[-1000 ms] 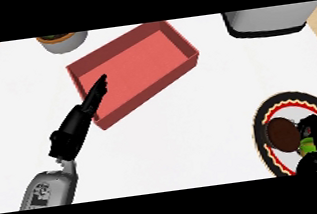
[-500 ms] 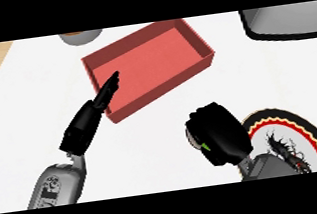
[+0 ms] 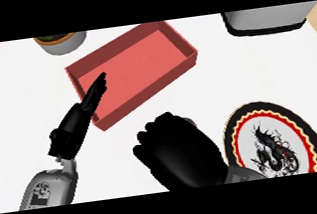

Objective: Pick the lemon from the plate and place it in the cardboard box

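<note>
Since half a second ago, the right hand (image 3: 179,154) has moved up off the plate (image 3: 274,141) toward the red box (image 3: 133,72), fingers curled; a reddish sliver at their tips may be the lemon, though I cannot tell. Beyond, the left hand (image 3: 81,116) points straight fingers over the box's near wall, holding nothing.

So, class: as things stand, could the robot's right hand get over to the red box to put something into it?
Probably yes. The right hand is off the plate, and only bare counter lies between it and the open-topped red box. The left hand lies at the box's near left edge, beside that path.
</note>
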